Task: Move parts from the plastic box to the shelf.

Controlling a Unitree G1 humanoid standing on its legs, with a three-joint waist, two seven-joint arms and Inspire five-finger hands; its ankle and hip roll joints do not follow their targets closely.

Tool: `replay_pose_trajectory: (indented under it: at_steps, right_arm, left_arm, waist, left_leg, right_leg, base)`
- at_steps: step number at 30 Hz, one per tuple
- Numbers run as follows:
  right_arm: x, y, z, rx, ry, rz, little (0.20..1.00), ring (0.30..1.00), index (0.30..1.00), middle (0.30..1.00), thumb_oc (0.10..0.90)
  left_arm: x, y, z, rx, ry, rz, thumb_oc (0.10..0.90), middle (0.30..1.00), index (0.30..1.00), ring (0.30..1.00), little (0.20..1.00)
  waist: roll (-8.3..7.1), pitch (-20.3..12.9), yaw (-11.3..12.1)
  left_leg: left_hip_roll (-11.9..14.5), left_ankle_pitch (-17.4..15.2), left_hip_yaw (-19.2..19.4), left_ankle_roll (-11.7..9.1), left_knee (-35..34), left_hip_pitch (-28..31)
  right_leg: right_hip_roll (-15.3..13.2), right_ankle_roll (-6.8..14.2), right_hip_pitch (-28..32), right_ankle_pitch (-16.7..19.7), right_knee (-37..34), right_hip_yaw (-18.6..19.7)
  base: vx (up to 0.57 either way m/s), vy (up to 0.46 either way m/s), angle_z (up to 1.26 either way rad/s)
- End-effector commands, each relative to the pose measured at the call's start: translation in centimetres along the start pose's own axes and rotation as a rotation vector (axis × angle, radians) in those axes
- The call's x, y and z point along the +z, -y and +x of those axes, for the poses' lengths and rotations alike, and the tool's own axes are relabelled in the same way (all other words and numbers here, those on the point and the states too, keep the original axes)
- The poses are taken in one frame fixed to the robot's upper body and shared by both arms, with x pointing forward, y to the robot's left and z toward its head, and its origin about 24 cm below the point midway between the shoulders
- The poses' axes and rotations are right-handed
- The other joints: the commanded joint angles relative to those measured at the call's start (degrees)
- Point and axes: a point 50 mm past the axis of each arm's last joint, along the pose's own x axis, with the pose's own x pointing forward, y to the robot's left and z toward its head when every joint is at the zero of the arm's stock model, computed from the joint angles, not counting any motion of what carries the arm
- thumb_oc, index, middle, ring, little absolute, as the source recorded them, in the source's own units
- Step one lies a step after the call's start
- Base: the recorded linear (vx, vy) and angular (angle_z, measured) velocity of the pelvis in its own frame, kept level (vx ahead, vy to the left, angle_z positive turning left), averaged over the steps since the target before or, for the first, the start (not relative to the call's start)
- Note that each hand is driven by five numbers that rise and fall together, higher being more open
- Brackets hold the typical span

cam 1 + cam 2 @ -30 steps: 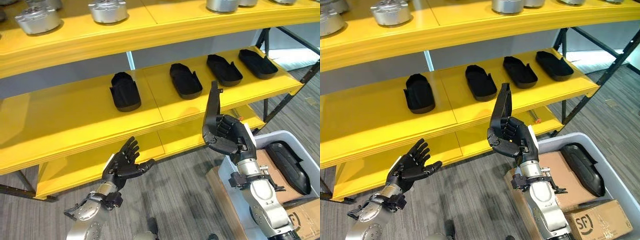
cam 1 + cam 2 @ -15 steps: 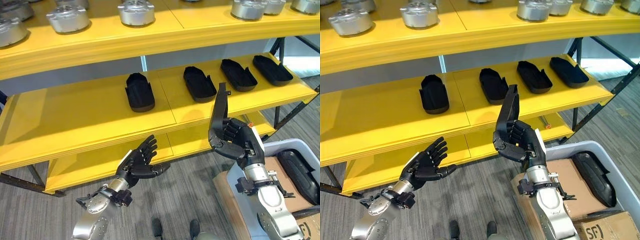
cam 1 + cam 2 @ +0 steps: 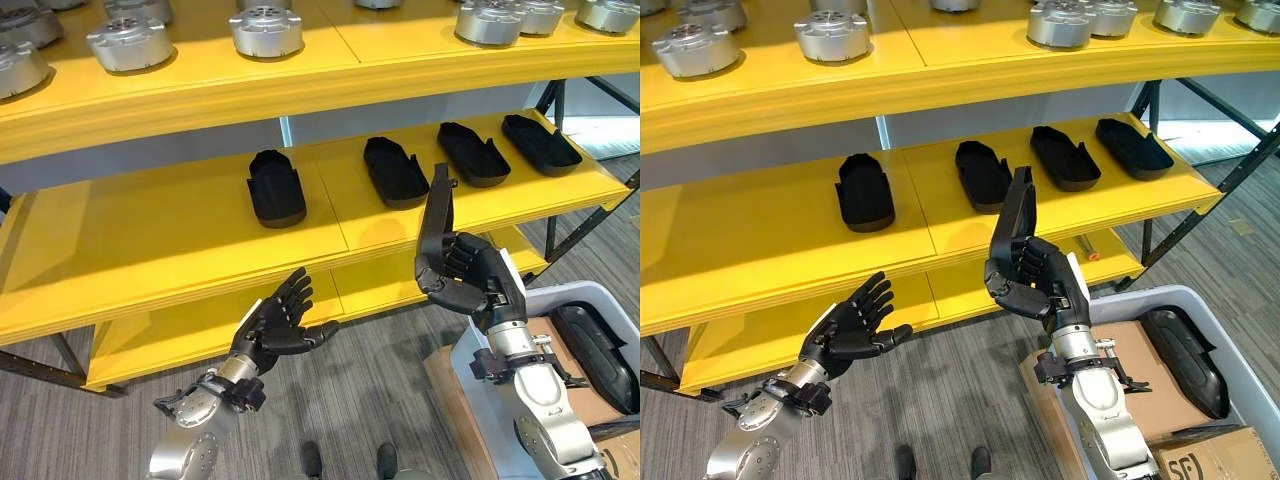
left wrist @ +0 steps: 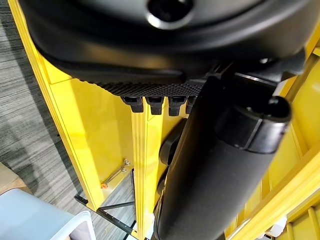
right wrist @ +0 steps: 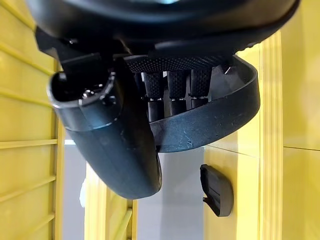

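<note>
Right hand (image 3: 462,280) clamped on black part (image 3: 435,208), held upright.
Yellow shelf (image 3: 180,240) just beyond its fingertips; left hand (image 3: 272,325) lower, alongside, empty with fingers spread.

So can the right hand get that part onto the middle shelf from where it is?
Probably yes. The right hand holds the black part upright just in front of the middle shelf, and bare yellow surface lies ahead between two parts already there, with nothing between.
</note>
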Motion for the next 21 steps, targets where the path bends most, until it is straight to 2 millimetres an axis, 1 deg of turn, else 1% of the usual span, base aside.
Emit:
replay_pose_trajectory:
  at_steps: [1, 4, 5, 13, 21]
  right_arm:
    - [6.6, -0.2, 2.1, 0.026, 0.396, -0.003, 0.3, 0.3, 0.3, 0.3, 0.4]
    - [6.7, -0.3, 2.1, 0.022, 0.405, -0.005, 0.3, 0.3, 0.3, 0.3, 0.4]
    - [6.8, 1.0, 1.8, -0.003, 0.389, -0.079, 0.3, 0.3, 0.3, 0.3, 0.4]
    - [6.9, 1.0, 1.8, 0.011, 0.394, -0.073, 0.3, 0.3, 0.3, 0.3, 0.4]
    - [6.8, 0.7, 2.0, 0.003, 0.401, -0.079, 0.3, 0.3, 0.3, 0.3, 0.4]
  left_arm:
    - [3.3, 0.6, 1.1, -0.05, 0.174, 0.038, 0.9, 1.0, 1.0, 1.0, 1.0]
    - [3.3, 0.6, 1.0, -0.049, 0.179, 0.029, 0.9, 1.0, 1.0, 1.0, 1.0]
    - [4.8, 0.5, 0.9, -0.022, 0.272, 0.003, 0.9, 1.0, 1.0, 1.0, 1.0]
    - [4.6, 0.3, 0.9, -0.003, 0.275, -0.008, 0.9, 1.0, 1.0, 1.0, 1.0]
    - [4.4, 0.0, 0.8, -0.004, 0.259, -0.001, 0.9, 1.0, 1.0, 1.0, 1.0]
  waist:
    - [-0.06, -5.34, 0.13]
    - [-0.01, -5.26, 0.21]
    - [0.56, -3.28, -0.95]
    - [0.92, -3.15, -1.23]
    - [1.29, -3.33, -1.21]
  left_leg:
    - [1.65, -5.91, 2.96, -1.58, -0.1, 4.39]
    - [1.71, -5.91, 2.76, -1.6, -0.1, 4.46]
    - [10.31, -1.31, 4.25, -7.18, 2.34, 5.68]
    - [11.45, 0.73, 4.07, -7.73, 2.67, 5.03]
    - [10.84, 0.42, 4.19, -7.47, 1.44, 5.83]
  right_leg:
    - [0.73, 1.92, 1.41, -3.53, 1.34, -1.87]
    - [0.78, 1.82, 1.55, -3.74, 1.44, -1.98]
    - [-1.28, 1.71, 1.47, -2.56, -0.03, -3.38]
    - [-1.11, 1.26, 1.67, -2.92, -0.03, -3.7]
    - [-1.48, 1.49, 1.99, -2.83, -0.03, -3.87]
  base:
    - [0.0, 0.0, 0.0]
    - [0.0, 0.0, 0.0]
    - [0.0, 0.0, 0.0]
    - [0.0, 0.0, 0.0]
    - [0.0, 0.005, 0.0]
